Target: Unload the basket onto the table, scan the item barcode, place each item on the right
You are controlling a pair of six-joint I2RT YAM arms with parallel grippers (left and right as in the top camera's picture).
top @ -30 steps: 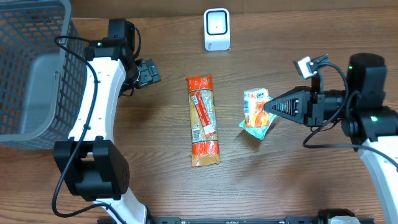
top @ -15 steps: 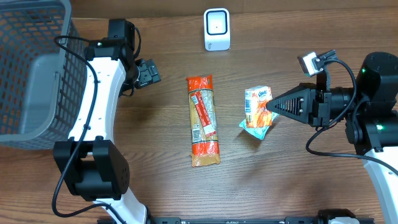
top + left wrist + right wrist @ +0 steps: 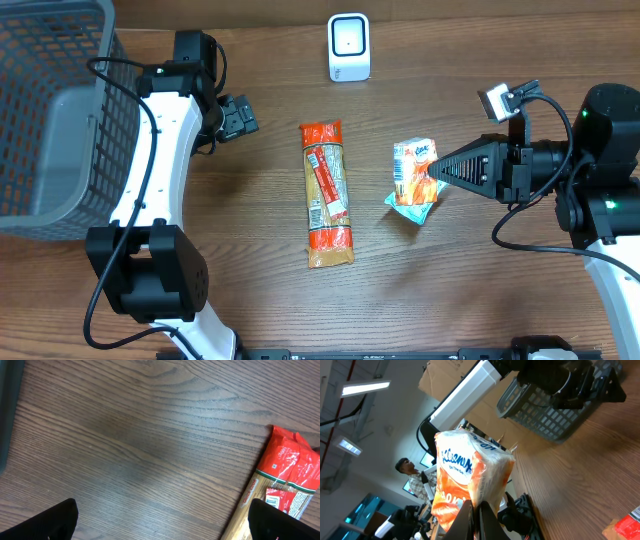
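R gripper [image 3: 433, 172] is pinched shut on the edge of the orange tissue pack [image 3: 413, 170], right of centre. Over the last sec you drew it a bit to the right w/ the pack, then froze; no motion since. So the pick looks done, scan not begun: the scanner [image 3: 349, 47] sits far side, well apart. L gripper [image 3: 238, 118] is spread wide, holding nothing, just right of the basket [image 3: 50, 110].
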